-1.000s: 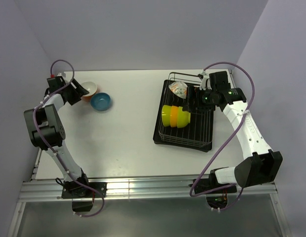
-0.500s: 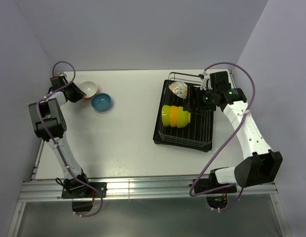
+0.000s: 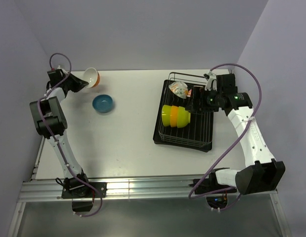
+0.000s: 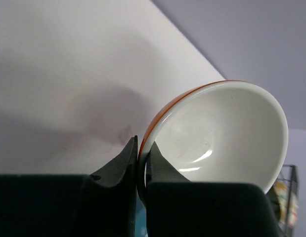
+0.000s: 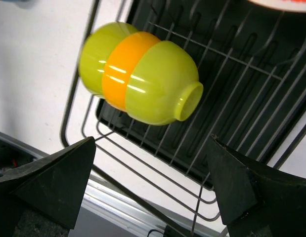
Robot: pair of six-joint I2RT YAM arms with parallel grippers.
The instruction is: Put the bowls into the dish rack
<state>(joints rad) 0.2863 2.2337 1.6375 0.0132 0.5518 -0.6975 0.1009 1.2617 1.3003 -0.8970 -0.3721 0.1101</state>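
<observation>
Three bowls, lime green, orange and lime green, lie on their sides as one nested stack (image 3: 175,116) in the dish rack (image 3: 202,136). In the top view the stack is at the rack's 9 o'clock edge, with the feet pointing toward 3 o'clock. The cream-white bowl (image 3: 178,89) sits in the rack's 11 o'clock corner. The rack itself stands on the table (image 3: 133,133) at the 3 o'clock side. The right gripper (image 3: 193,100) hovers over the rack, at 2 o'clock from the stack. In its wrist view its fingers (image 5: 59,177) are spread wide with nothing between them, and the stack shows beyond them.

At the table's 10 o'clock corner the left gripper (image 3: 79,82) pinches the rim of the salmon-red bowl (image 3: 92,77), one finger inside the white wall and one outside. The bowl is tilted on edge, its mouth facing toward the gripper. The blue bowl (image 3: 103,103) stands upright on the table at 5 o'clock from the held bowl, apart from it.
</observation>
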